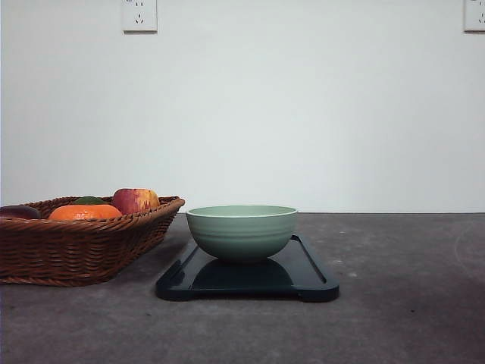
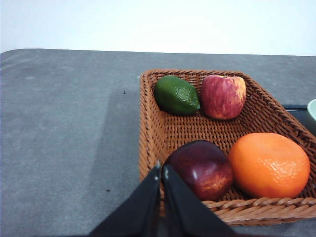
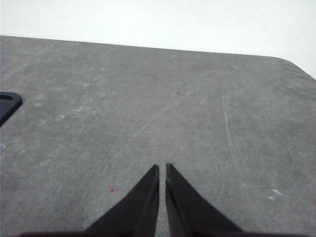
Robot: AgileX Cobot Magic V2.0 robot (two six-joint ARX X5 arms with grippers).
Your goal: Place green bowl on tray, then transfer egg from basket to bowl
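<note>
- The green bowl (image 1: 242,231) sits upright on the tray (image 1: 311,282), nearer the tray's far end, and looks empty from the side.
- The tray lies flat on the grey desk (image 1: 402,303), about in the middle, with its short edge facing the near edge of the desk.
- The basket (image 1: 76,246) rests on the desk at the left side, just beside the tray, and I cannot tell if they touch.
- Inside the basket are a red-and-yellow apple (image 2: 223,96) and a green lime-like fruit (image 2: 177,95) touching at the far end, and an orange (image 2: 269,164) and a dark red fruit (image 2: 200,169) side by side at the near end.
- I cannot see an egg among them.
- The left gripper (image 2: 161,170) hangs over the near rim of the basket, beside the dark red fruit, with its two black tips pressed together and holding nothing.
- The right gripper (image 3: 162,168) hangs over bare desk on the right side, its tips nearly together and empty, with a corner of the tray (image 3: 7,104) off to one side.
</note>
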